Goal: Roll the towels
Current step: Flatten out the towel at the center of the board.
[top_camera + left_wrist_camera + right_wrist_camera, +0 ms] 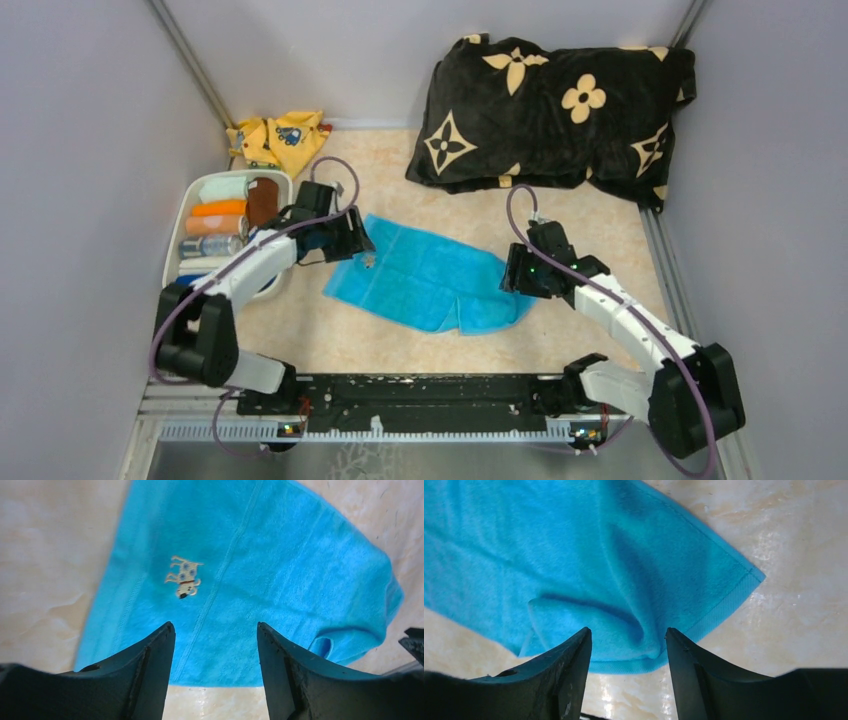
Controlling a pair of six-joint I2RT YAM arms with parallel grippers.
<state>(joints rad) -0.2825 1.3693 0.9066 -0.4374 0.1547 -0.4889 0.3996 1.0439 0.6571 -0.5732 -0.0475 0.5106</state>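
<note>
On the marbled table (330,340), a cushion (540,110) behind and a bin (180,228) leftward, we see the cyan towel (430,275), our left fingers (150,670) and right fingers (569,675) spread empty over its ends.

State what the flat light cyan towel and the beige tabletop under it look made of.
Light cyan towel: probably cotton terry, matte and fuzzy, with stitched hem bands and an embroidered dog. Beige tabletop: a glossy marble-patterned surface, perhaps laminate or vinyl; it shows glare.
</note>
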